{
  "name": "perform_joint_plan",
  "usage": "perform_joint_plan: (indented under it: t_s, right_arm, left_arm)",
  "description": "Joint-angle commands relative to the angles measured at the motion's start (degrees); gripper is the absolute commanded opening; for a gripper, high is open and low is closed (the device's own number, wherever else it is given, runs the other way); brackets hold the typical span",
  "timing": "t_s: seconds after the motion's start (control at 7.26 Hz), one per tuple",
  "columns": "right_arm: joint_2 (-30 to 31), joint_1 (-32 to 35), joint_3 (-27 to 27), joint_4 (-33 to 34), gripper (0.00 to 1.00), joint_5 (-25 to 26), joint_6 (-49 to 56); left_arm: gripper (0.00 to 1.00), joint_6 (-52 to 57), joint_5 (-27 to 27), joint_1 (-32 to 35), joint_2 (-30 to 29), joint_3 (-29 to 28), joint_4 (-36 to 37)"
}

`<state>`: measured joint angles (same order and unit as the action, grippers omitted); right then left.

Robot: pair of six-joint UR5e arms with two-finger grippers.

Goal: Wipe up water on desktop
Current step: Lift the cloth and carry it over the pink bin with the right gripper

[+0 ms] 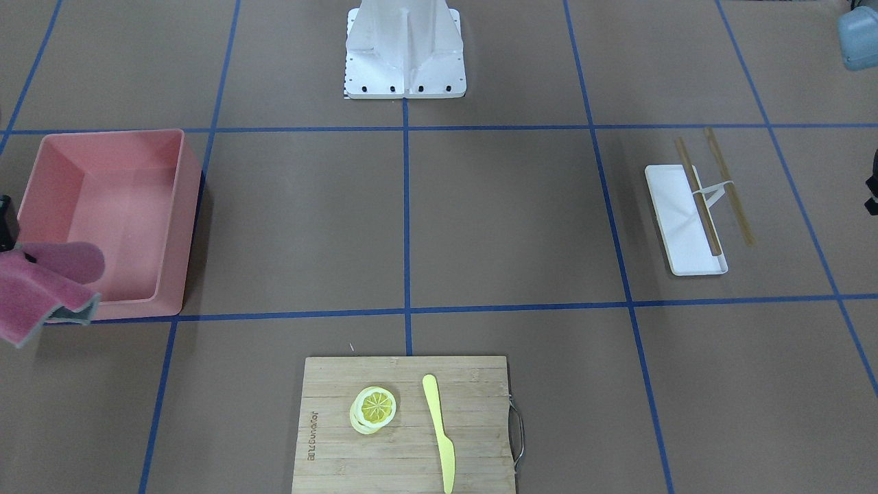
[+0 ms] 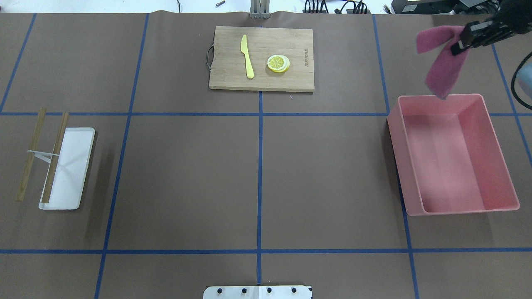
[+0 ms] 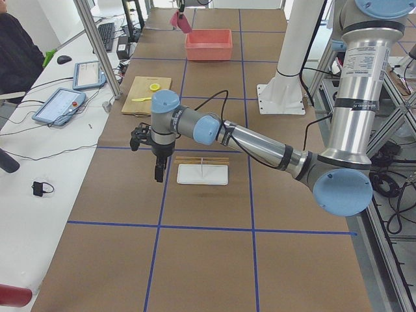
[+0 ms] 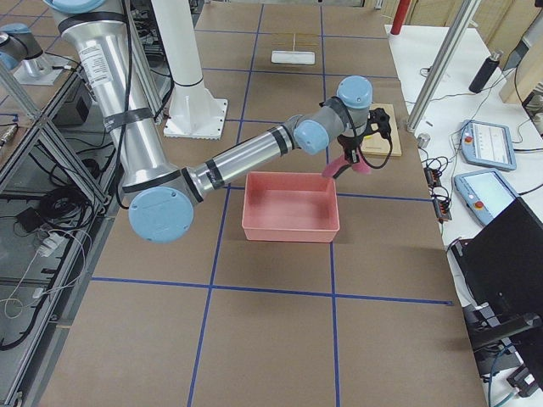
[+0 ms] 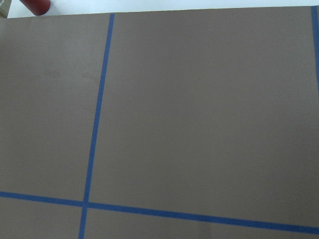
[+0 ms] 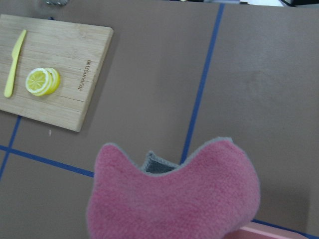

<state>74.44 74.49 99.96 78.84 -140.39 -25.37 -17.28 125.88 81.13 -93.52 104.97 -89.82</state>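
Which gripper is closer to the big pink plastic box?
Right. The right gripper hangs near the far corner of the pink plastic box, clamping a pink fuzzy cloth. The left gripper hovers far off, beside the flat white tray.

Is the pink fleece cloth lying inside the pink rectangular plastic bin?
No, the pink fleece cloth hangs in the air from the right end effector, by the rim of the pink rectangular plastic bin.

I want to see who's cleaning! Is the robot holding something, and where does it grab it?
The right gripper pinches the pink cloth at a fold near its top; both ends hang loose. The left gripper seems empty.
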Motion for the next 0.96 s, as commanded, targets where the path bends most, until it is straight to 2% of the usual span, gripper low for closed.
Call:
perform_joint_plan:
  t_s: [0.0,0.28,0.41,0.55,0.69,0.83]
  right_arm:
    - [6.3,-0.5,0.4,1.0,0.0,0.5,4.7]
    - [9.6,-5.1,4.7,1.2,0.0,0.4,4.5]
    - [9.7,-5.7,6.6,4.5,0.0,0.3,4.5]
    - [9.5,-7.2,8.8,8.1,0.93,0.3,4.6]
    - [10.6,-7.2,9.4,8.3,1.0,0.3,4.6]
    - [10.3,-6.7,8.8,7.9,1.0,1.1,4.5]
  left_arm:
    - [0.98,4.0,2.2,2.0,3.5,0.0,-0.2]
    - [0.98,4.0,2.2,2.0,3.5,-1.1,-0.3]
    - [0.98,4.0,2.2,2.0,3.5,-1.3,-0.3]
    - [0.98,4.0,2.2,1.9,3.5,-1.3,-0.3]
    - [0.98,4.1,2.3,1.9,3.5,-1.3,-0.3]
    - [0.98,4.6,2.2,1.9,3.5,-1.3,-0.3]
